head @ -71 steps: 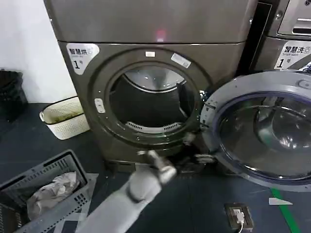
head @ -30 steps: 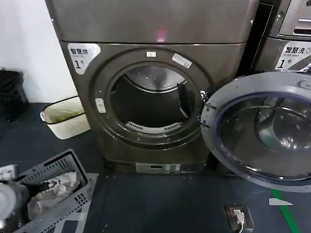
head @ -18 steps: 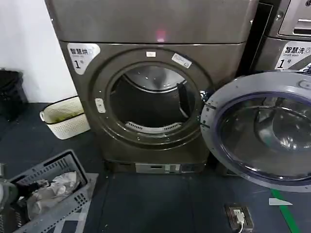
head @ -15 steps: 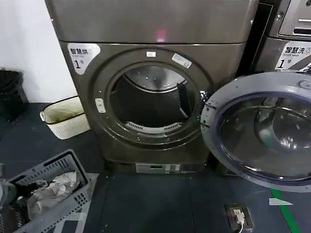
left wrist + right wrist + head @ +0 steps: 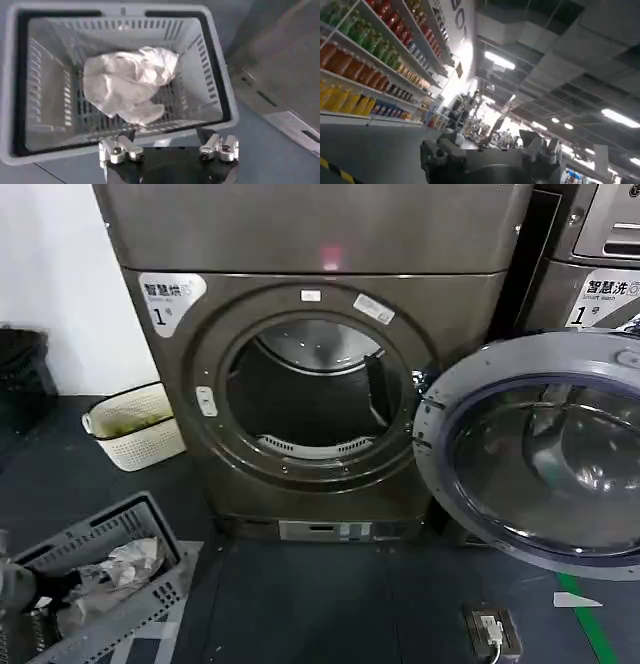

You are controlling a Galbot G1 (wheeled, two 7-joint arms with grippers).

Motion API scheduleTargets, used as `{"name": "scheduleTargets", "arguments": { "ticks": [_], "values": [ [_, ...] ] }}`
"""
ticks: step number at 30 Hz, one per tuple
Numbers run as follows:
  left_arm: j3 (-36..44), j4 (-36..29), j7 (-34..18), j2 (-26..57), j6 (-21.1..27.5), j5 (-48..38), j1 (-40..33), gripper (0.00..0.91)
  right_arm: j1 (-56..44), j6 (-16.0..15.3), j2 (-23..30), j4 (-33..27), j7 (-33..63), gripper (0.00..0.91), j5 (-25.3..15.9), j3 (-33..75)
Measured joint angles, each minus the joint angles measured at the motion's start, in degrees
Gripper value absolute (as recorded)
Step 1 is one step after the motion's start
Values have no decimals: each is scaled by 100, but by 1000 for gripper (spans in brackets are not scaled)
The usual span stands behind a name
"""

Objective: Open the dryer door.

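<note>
The dryer door [image 5: 535, 449] stands swung wide to the right of the machine, its grey inner side and dark glass facing the room, hinged at the right edge of the round opening. The drum [image 5: 318, 389] behind it is fully exposed and looks empty. Judged from this, the task is done: nothing holds the door and nothing is left to pull.

The left gripper [image 5: 168, 148] hangs over the grey laundry basket [image 5: 221, 95] on the floor at the lower left of the dryer, its fingers spread apart and holding nothing, with a crumpled white cloth [image 5: 130, 82] lying in the basket below it. The right gripper [image 5: 490, 150] is parked away from the machine, pointing up toward a ceiling and shelves of bottles [image 5: 365, 50]; its fingers stand apart and empty. A cream basket [image 5: 130, 427] sits by the wall beside the dryer.
</note>
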Motion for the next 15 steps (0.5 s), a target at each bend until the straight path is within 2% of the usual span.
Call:
{"name": "scheduleTargets", "arguments": {
  "ticks": [10,15],
  "values": [
    [109,308,-85,-137,0,-766,-292,907,-5,38,25,5,-36,907,-18,-25],
    [263,388,-63,-205,-1,-672,-476,907,-22,54,33,9,-53,907,-19,-25]
  ]
}}
